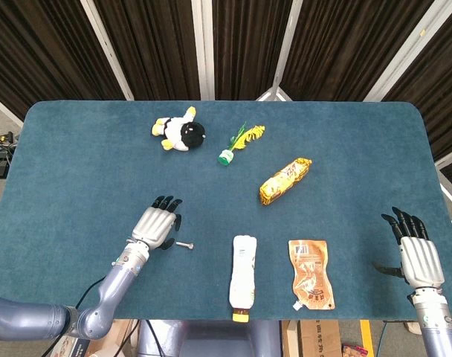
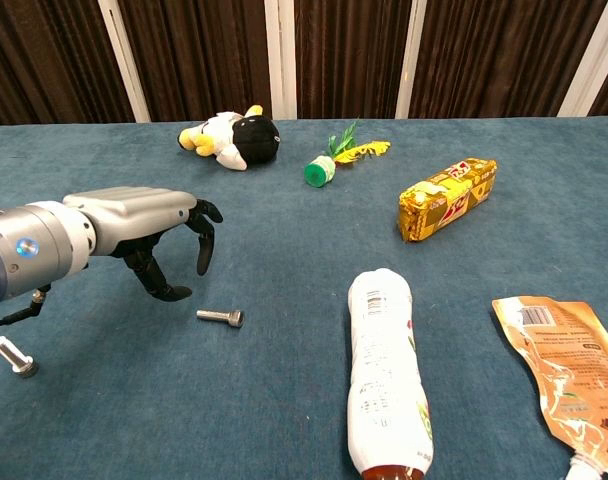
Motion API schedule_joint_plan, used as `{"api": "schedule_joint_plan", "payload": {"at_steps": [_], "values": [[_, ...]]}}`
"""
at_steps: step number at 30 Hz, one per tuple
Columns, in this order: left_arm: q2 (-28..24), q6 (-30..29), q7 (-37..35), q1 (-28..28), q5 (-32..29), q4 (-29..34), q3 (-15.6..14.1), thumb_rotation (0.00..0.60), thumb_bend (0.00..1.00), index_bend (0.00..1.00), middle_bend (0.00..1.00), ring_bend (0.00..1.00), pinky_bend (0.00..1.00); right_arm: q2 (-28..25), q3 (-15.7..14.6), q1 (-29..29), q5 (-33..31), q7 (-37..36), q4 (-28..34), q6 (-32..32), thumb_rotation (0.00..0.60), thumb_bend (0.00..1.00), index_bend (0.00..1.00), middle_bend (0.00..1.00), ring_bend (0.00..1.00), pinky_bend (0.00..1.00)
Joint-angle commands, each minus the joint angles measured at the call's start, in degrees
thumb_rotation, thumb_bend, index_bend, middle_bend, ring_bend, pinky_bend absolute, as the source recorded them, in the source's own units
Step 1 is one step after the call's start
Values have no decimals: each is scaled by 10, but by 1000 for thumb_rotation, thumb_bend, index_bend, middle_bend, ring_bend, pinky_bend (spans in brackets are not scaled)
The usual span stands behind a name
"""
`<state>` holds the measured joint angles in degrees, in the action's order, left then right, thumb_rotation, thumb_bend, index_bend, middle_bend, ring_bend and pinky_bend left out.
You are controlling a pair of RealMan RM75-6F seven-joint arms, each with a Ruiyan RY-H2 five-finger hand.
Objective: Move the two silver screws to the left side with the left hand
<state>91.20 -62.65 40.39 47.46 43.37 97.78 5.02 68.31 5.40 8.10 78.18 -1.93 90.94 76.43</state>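
Our left hand (image 2: pixel 144 232) hovers over the blue table (image 1: pixel 77 149) with fingers apart and curled downward, holding nothing, while our right hand (image 1: pixel 418 253) hovers near the table's far right edge, fingers spread and empty. One silver screw (image 2: pixel 220 317) lies just below and beside our left fingertips (image 2: pixel 202 262), not touching them. The other silver screw (image 2: pixel 15 356) lies behind the left hand, near the wrist side.

Two screws (image 2: pixel 220 317) (image 2: pixel 14 356), one bottle (image 2: pixel 387 372)
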Motion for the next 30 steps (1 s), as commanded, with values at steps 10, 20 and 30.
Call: {"api": "schedule_joint_plan", "payload": {"at_steps": [10,20,30], "values": [[6,0,12,2,-3,0,-7,600,432,507,66,0,0,-1,1,0,-1,-4,0,1,600,113,161,68,18,0],[24,-9,13,-5,10,-17,-15,600,430,507,64,0,0,-2,2,-1,-1,-9,-1,2,600,113,161,68,18,0],[32,-6,7,-9,22,-23,-15,600,432,519,71,0,0,-2,2,-1,0,-10,-1,3,600,112,161,68,18,0]]}}
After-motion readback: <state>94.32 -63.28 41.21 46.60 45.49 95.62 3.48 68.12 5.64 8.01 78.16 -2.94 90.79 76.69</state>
